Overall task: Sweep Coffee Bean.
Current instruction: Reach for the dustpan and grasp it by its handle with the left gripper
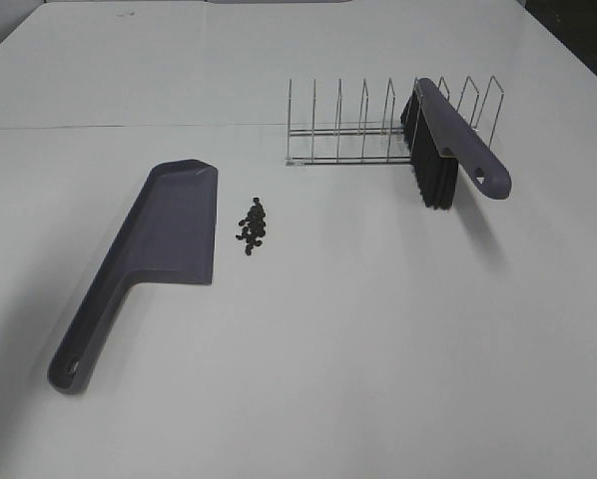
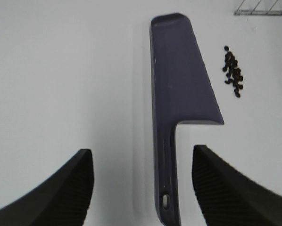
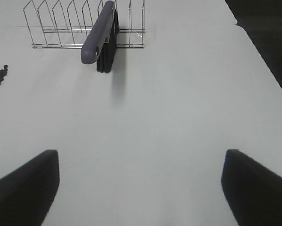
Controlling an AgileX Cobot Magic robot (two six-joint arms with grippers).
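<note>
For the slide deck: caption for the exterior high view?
Dustpan lies left of a coffee bean pile; brush leans in the wire rack behind.

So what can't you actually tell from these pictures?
- Coffee beans: too small and heaped to count in any view.
- Dustpan: handle end cut off by the left wrist picture's edge.
- Brush: which slot of the wire rack holds it, hidden by its own bristles in the exterior high view.
- Arms: outside the exterior high view; wrist views show only fingertips.
</note>
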